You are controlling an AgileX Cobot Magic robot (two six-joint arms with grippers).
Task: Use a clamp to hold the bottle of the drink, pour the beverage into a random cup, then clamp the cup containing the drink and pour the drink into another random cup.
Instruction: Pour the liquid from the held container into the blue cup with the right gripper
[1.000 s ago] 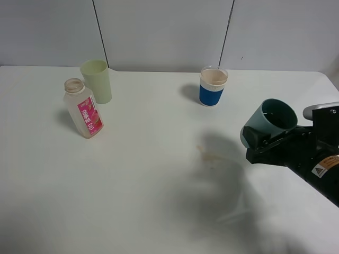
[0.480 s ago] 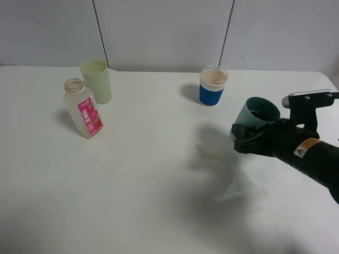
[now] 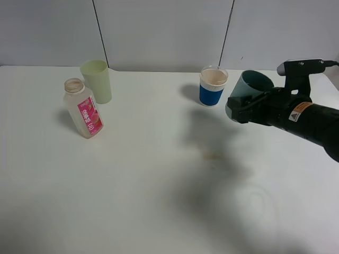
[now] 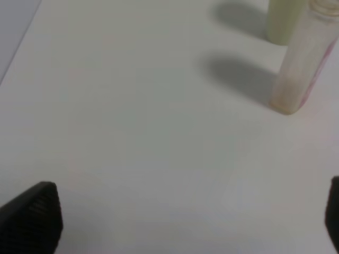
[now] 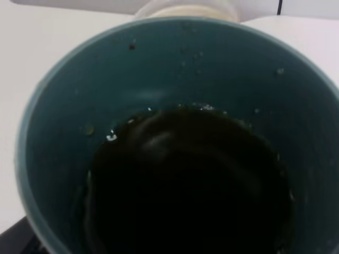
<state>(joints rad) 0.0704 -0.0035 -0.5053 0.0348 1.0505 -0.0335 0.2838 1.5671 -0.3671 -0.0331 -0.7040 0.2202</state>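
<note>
Swung up just beside the blue-banded whitish cup, the tilted teal plastic tumbler stays clamped in the right jaws, left jaws gaping over open bench.

Lit brightly and evenly from above in the high view, with the white table close to washed out. Broad, soft, smeared shadow mid-table below the right arm; short shadows left of the bottle and the blue-banded cup. Soft and hazy through the left wrist, bottle and pale tumbler blurred. Dim at the right wrist: teal cup unsharp, faint glints on the dark beverage.
</note>
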